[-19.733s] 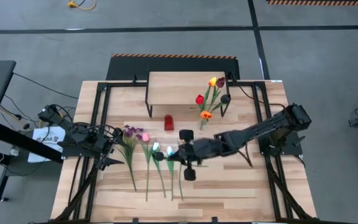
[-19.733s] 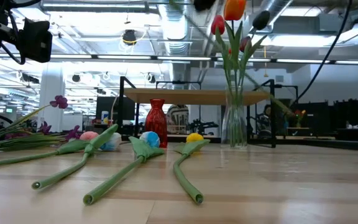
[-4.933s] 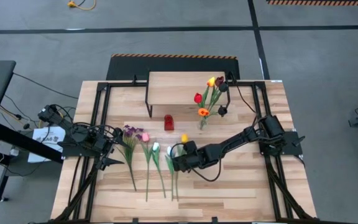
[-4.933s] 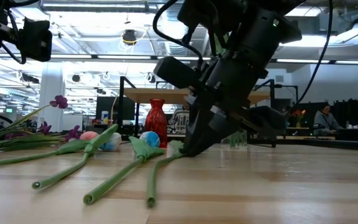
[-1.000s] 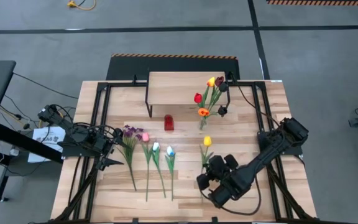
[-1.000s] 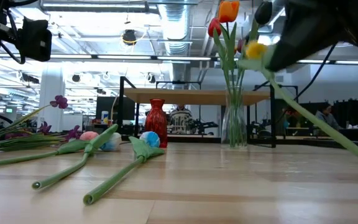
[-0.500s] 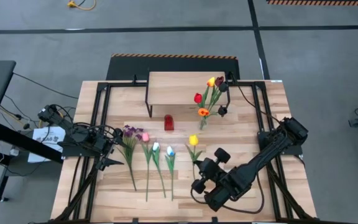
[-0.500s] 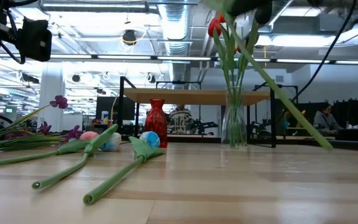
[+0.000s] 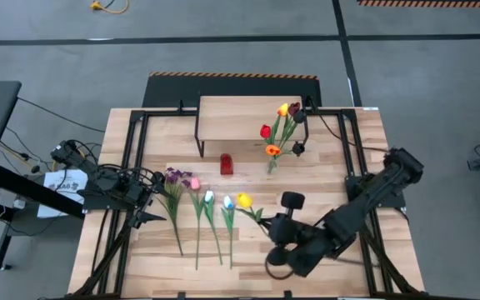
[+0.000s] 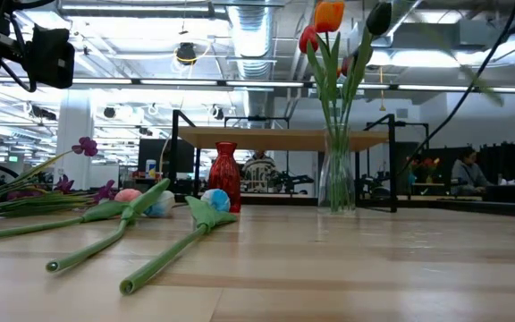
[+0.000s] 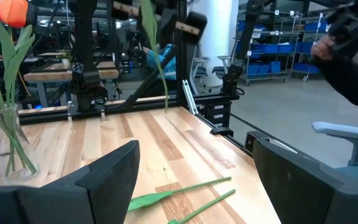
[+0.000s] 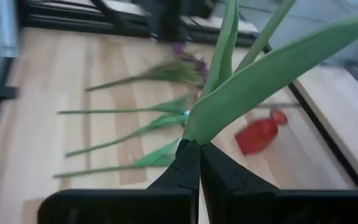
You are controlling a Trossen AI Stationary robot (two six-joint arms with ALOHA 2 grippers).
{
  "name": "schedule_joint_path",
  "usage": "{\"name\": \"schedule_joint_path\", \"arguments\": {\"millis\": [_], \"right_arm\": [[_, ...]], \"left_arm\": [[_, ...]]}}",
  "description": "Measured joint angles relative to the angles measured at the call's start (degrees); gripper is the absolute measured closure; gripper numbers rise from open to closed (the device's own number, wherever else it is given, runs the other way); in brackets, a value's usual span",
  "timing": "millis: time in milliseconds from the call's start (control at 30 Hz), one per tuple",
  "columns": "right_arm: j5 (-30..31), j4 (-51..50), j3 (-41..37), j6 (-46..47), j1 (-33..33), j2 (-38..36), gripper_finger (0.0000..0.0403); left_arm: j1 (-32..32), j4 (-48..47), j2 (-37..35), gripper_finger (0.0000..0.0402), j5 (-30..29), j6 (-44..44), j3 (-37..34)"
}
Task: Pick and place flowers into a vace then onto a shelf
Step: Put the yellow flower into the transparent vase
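Flowers, artificial, long green stems: yellow tulip (image 9: 244, 201) is up off the bench, clamped at the stem by the right pincer (image 12: 199, 163), whose fingers are pressed fully together. Half a second ago the yellow head sat closer to the clear glass vase (image 9: 271, 163); now it hangs just beside the row of flowers lying flat (image 9: 200, 218), and the right arm's wrist has swung round.

Low view a half-second back showed the held stem crossing in front of the vase; now only a faint blur remains at upper right. Vase (image 10: 336, 182) stands upright with red, orange and dark tulips, in front of the light wood shelf with thin black legs (image 10: 284, 138).

High and low views show the left pincer (image 9: 147, 205) parked at the bench's left side; its wrist view shows the fingers (image 11: 114, 168) spread wide, nothing between them. Right wrist view alone shows the grip point, plus a small red vase (image 12: 260, 132) and purple sprigs (image 12: 182, 68) below.

No legible writing.
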Motion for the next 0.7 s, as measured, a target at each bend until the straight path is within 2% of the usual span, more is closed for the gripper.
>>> {"name": "schedule_joint_path", "arguments": {"millis": [300,400,533,700], "right_arm": [[-7.41,5.16,0.00,-21.45,2.44,-9.61,0.0403],[-7.62,7.53,-1.41,-27.23,3.62,-12.54,0.0403],[-7.82,15.46,-8.86,-34.45,4.49,-18.71,0.0403],[-7.79,32.68,-24.10,-42.70,5.12,-28.84,0.0403]], "left_arm": [[0.01,0.00,0.00,0.0099,-0.01,-0.01,0.00],[-0.01,-0.02,0.00,0.0099,-0.01,-0.01,0.01],[0.00,0.00,-0.01,0.0099,-0.01,-0.01,0.00],[0.01,0.00,-0.01,0.0099,-0.01,-0.01,-0.01]]}}
